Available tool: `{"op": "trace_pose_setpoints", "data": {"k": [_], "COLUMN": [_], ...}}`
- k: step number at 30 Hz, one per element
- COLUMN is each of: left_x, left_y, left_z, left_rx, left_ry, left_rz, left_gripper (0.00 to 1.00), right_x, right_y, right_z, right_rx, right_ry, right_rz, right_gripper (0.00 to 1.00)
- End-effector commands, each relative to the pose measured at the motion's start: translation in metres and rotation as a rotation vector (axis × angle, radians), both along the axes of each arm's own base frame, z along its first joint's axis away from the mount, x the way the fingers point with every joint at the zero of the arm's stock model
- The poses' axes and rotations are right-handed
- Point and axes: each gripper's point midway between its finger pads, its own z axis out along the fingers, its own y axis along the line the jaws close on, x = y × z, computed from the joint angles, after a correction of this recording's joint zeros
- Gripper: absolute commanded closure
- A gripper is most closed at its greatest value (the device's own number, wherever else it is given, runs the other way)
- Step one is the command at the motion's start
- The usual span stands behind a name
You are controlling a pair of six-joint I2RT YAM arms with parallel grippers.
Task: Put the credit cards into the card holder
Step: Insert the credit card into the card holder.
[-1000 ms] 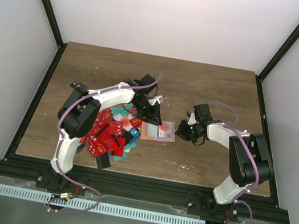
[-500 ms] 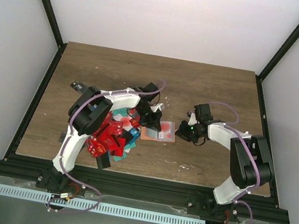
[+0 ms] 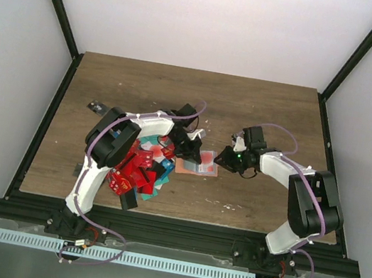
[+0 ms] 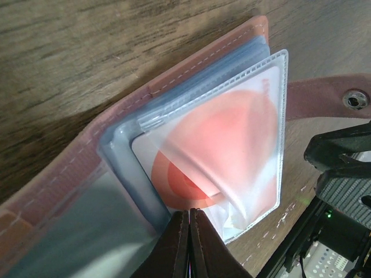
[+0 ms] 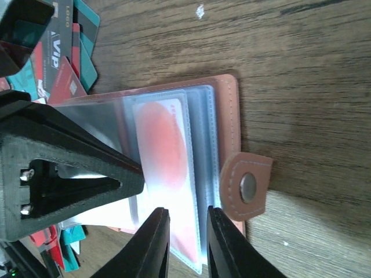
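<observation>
Insertion looks to be the step in hand. The card holder (image 3: 197, 169) lies opened flat on the worktop (image 3: 270, 111), just right of the heap of credit cards (image 3: 139, 168), its clear sleeves (image 4: 277, 63) fanned upward so a pocket mouth is reachable. A white card with a red spot (image 4: 232, 145) sits largely inside one sleeve, slightly askew to the pocket.

The left claw (image 4: 189, 214) has its jaws pressed together, tips meeting at the card's near edge. A narrow point like that suits nudging a thin card deeper. Whether a sliver of the card is pinched between them I cannot tell.

The right claw (image 5: 186, 234) comes in from the other side with its jaws a little apart, astride the free edge of the sleeves near the snap tab (image 5: 248, 186). It does not visibly clamp them. Its place there probably braces the holder, so that a push from the left does not slide the whole thing across the wood.

Most cards remain in the heap, so the task seems early. The next move likely calls for a gentle push along the pocket's line. A skewed push could buckle the soft sleeve or jam a corner.
</observation>
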Motion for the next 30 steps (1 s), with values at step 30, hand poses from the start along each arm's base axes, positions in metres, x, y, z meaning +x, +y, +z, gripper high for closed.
{"op": "trace_pose_setpoints", "data": {"k": [30], "left_x": [-0.014], "left_y": [0.009], "left_z": [-0.025], "left_rx": [0.036], "left_ry": [0.013], "left_rz": [-0.011], "left_gripper": [0.96], "right_x": [-0.006], "right_y": [0.01], "right_z": [-0.011], "right_rx": [0.068], "right_ry": [0.023], "right_rz": [0.03], "right_gripper": [0.66]}}
